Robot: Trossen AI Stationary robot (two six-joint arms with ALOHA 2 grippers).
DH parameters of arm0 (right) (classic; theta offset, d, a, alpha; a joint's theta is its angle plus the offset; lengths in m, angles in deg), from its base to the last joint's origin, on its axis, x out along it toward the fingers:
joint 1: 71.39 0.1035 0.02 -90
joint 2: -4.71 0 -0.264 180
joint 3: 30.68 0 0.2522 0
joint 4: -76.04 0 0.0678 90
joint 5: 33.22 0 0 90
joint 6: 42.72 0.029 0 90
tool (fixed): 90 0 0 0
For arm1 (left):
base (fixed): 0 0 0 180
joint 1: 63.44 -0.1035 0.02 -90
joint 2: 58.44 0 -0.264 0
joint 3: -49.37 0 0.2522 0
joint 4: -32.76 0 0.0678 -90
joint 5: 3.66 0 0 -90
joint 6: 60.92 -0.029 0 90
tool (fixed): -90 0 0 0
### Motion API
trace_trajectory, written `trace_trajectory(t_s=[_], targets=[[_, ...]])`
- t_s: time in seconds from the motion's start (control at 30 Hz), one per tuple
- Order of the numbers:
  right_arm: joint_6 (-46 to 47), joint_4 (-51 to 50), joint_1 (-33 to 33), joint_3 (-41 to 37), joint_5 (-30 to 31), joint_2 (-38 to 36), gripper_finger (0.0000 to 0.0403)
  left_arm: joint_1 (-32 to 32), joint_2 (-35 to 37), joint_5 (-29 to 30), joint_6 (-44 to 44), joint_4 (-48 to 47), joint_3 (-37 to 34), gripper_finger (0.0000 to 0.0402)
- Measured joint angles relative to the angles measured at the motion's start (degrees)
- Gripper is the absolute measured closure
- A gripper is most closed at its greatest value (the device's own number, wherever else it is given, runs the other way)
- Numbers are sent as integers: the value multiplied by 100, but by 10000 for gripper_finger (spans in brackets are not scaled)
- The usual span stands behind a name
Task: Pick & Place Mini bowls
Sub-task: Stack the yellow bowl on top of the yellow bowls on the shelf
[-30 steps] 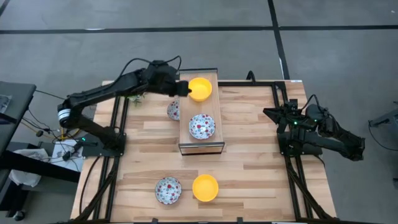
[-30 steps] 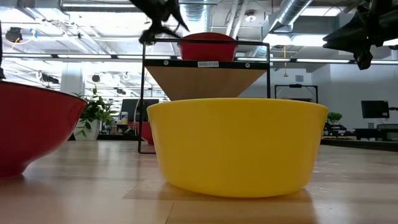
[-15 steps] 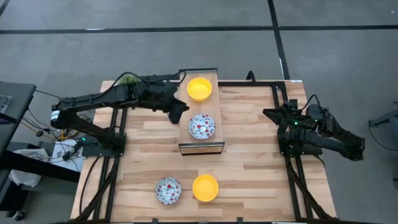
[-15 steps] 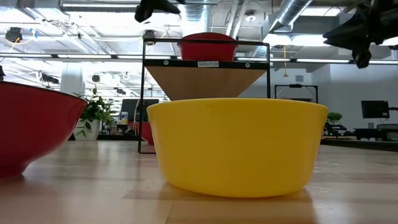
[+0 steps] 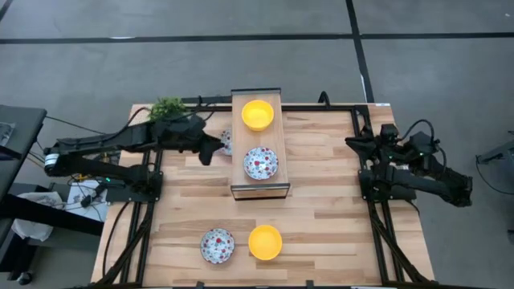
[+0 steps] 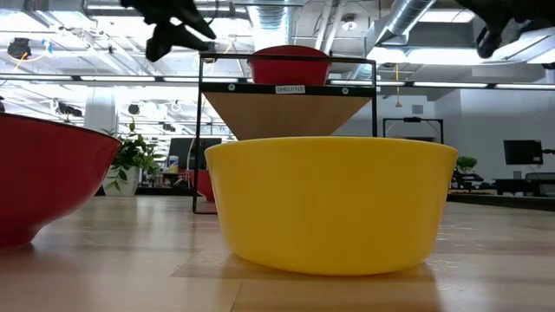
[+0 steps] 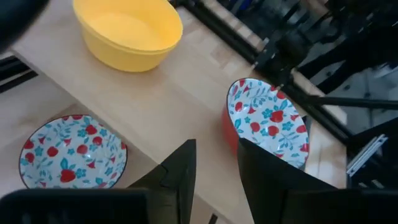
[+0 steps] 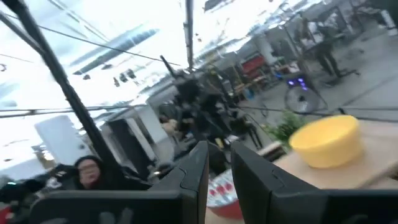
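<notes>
Yellow bowl (image 5: 258, 114) and 1 floral bowl (image 5: 261, 163) sit on the raised shelf (image 5: 238, 183). Another floral bowl (image 7: 267, 121) lies on the desk (image 5: 321, 209) beside it, just ahead of the left gripper (image 7: 214, 163), jaws slightly spread and empty. Descending carelessly could clip the shelf edge. 2 bowls (image 5: 242, 243) wait near the front edge, with open room. Right gripper (image 8: 217, 171), jaws slightly spread, rises off to the side.

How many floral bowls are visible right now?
3. One floral bowl sits on the shelf top, one on the table beside the shelf, half hidden by the left claw, one at the table's front edge. Others may be hidden.
</notes>
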Motion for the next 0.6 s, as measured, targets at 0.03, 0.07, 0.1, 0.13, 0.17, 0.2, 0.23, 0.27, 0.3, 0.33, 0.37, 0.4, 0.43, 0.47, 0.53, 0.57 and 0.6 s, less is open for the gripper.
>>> trace_trajectory(t_s=[0.03,0.07,0.1,0.13,0.17,0.2,0.23,0.27,0.3,0.33,0.37,0.4,0.43,0.47,0.53,0.57,0.6], targets=[[38,165,12,0,-60,91,345,0,191,0,19,149,-201,286],[58,332,32,0,-114,189,345,0,370,0,49,262,-399,286],[60,512,70,0,-141,298,345,0,553,1,83,373,-587,286],[61,710,119,0,-141,415,345,0,715,1,117,467,-771,286],[60,893,177,0,-141,540,345,0,873,0,165,540,-955,286],[60,1105,244,0,-141,674,345,0,1032,0,200,603,-1122,286],[60,1302,324,0,-141,808,345,0,1174,2,216,694,-1299,286],[60,1484,407,0,-141,931,345,0,1315,0,223,772,-1457,286],[60,1669,492,4,-141,1055,345,0,1446,0,248,844,-1613,286],[60,1762,590,36,-142,1186,345,0,1560,0,264,921,-1763,286],[58,1771,684,98,-137,1315,345,0,1666,0,263,1002,-1898,286],[55,1766,780,178,-127,1453,345,0,1767,-1,263,1060,-2026,286],[25,1768,882,269,-115,1609,345,0,1863,0,263,1141,-2152,286],[-17,1766,987,370,-110,1759,345,0,1943,-1,264,1215,-2263,286],[-100,1764,1196,607,-89,2070,345,0,2085,0,263,1334,-2460,286],[-159,1762,1302,732,-88,2228,345,0,2143,-2,263,1367,-2552,286],[-218,1755,1407,864,-87,2384,345,0,2195,-1,264,1407,-2629,286]])
